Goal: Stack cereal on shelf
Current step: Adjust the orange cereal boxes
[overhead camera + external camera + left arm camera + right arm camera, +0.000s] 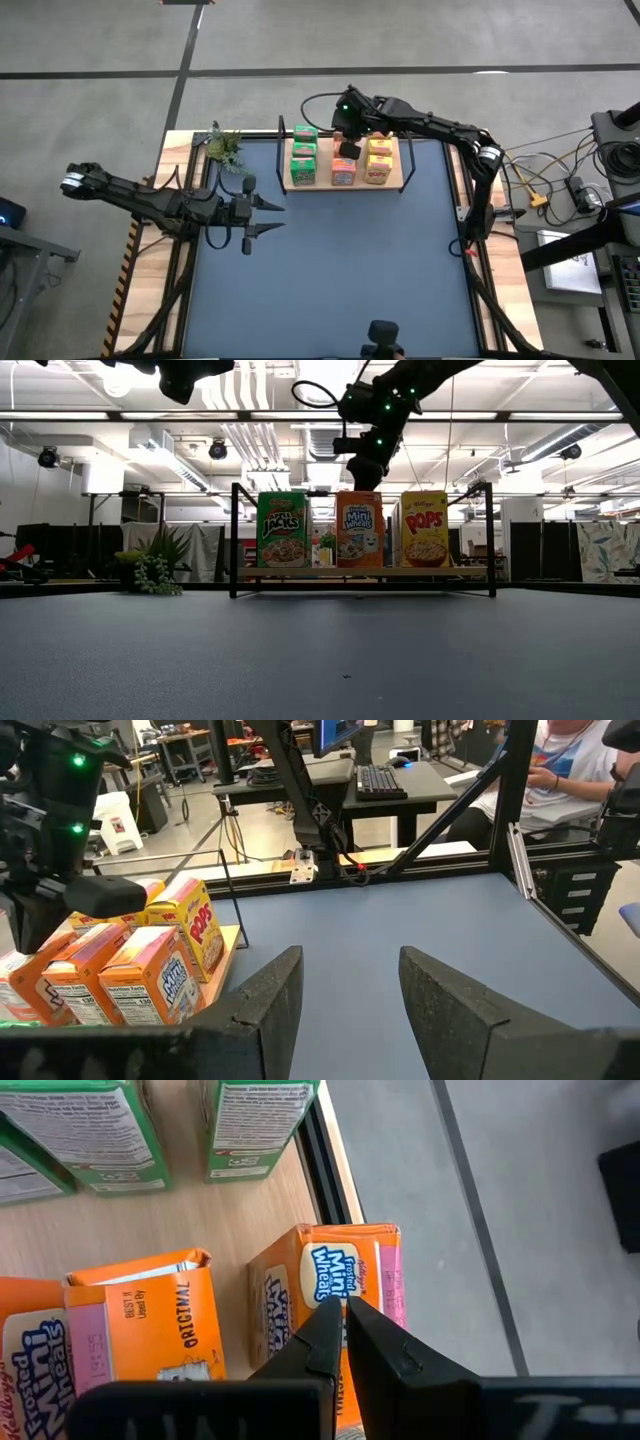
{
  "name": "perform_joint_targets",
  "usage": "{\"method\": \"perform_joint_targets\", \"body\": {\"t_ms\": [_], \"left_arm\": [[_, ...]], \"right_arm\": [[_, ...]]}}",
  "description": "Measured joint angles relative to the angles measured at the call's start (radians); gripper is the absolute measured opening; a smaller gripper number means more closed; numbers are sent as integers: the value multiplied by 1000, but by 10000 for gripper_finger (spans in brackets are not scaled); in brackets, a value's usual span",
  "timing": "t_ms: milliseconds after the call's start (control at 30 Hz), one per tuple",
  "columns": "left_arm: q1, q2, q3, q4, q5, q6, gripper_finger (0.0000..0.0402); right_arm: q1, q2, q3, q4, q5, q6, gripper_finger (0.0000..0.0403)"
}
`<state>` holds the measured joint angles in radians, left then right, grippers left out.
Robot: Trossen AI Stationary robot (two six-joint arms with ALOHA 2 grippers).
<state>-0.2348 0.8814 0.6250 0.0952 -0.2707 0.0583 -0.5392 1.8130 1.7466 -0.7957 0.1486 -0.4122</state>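
Note:
The light-wood shelf [405, 170] stands at the mat's far edge and carries the cereal in three rows: green boxes [303, 155], pink-orange Mini-Wheats boxes [343, 174] and yellow Pops boxes [379, 160]. In the low view the front boxes stand upright: Apple Jacks [283, 530], Mini-Wheats [358, 530], Pops [424, 530]. My right gripper [342, 1315] is shut and points down over the middle row, right above the rear Mini-Wheats box [345, 1270]. My left gripper [345, 990] waits open above the mat's left side [268, 216]. My right gripper comes from above with shut fingers at the top of the rear Mini-Wheats box [330, 1265]. Whether the fingertips touch that top, I cannot tell. The box stands upright on the shelf board.
A green plastic plant [225, 148] sits left of the shelf. Thin black posts [233, 540] rise at the shelf's ends. The dark-blue mat [340, 280] stretches open toward the near edge. A person sits at a desk [580, 760] beyond the table.

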Motion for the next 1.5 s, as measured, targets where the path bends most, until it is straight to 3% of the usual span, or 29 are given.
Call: {"method": "perform_joint_targets", "body": {"t_ms": [600,1133,1500], "left_arm": [[0,0,0,0,0,0,150],[0,0,0,-9,0,7,150],[0,0,0,-9,0,7,150]], "right_arm": [[0,-2,22,-29,9,-86,13],[-18,55,32,87,8,-53,13],[-17,55,32,54,0,-136,13]]}}
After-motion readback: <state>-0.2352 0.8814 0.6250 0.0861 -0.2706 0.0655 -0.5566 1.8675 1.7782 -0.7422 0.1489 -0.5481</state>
